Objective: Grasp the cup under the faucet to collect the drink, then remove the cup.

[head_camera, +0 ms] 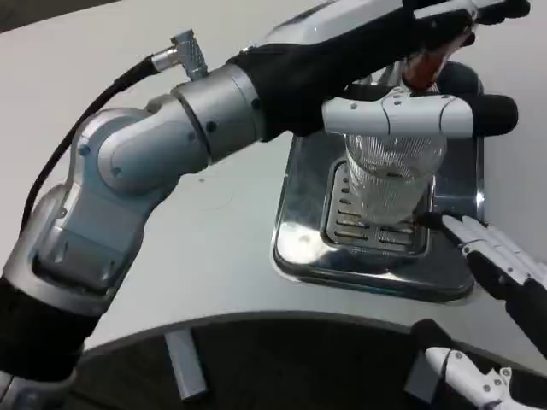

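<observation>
Cup (389, 184), clear and ribbed, stands on the grated drip tray (299, 205) beneath the faucet. Left hand (410, 102) is open above its rim; right hand (500, 265) waits alongside, fingers spread, holding nothing. Pulling out crookedly might catch the faucet and tip it.

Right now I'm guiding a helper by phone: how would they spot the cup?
Find the shiny metal drip tray on the white table. On its slotted grate stands the cup, under the left robot hand. It is the one clear, ribbed thing among metal and robot parts.
</observation>
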Tool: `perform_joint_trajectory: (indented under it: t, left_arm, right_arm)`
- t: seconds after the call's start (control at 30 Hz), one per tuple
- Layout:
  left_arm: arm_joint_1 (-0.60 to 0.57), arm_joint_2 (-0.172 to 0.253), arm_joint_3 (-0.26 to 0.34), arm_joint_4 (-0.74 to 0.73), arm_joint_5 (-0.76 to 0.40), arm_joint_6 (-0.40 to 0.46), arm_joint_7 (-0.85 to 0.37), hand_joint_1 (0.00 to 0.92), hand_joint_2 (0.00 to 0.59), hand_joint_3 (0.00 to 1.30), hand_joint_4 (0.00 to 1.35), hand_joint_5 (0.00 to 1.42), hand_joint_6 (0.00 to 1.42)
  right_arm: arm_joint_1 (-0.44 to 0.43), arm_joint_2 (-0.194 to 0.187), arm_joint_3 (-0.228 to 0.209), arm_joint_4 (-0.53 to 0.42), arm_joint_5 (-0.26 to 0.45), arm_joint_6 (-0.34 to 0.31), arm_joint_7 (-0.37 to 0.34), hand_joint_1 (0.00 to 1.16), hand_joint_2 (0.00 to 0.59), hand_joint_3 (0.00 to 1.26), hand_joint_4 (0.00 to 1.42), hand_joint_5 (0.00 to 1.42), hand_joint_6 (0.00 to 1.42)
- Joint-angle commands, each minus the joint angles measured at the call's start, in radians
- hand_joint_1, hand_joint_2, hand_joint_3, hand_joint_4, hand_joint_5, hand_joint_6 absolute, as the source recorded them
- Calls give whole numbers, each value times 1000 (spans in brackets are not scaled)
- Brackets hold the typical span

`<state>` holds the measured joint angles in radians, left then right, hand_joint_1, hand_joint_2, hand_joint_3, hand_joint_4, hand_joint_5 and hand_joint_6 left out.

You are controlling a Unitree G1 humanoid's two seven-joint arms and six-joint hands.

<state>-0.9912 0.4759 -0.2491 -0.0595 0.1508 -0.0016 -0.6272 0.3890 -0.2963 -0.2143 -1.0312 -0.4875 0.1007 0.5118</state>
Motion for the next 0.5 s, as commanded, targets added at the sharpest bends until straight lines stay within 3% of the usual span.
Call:
perform_joint_trajectory:
  t: [0.03, 0.5]
  left_arm:
    - [36, 39, -25, 24, 48, 14, -50, 0, 43, 92, 0, 112, 188]
    - [37, 64, -30, 7, 70, -14, -59, 0, 48, 91, 0, 98, 188]
  right_arm:
    - [2, 24, 20, -16, -1, 28, -16, 416, 429, 46, 4, 0, 16]
    - [-28, 65, 72, 11, 20, 119, -79, 450, 403, 26, 0, 3, 72]
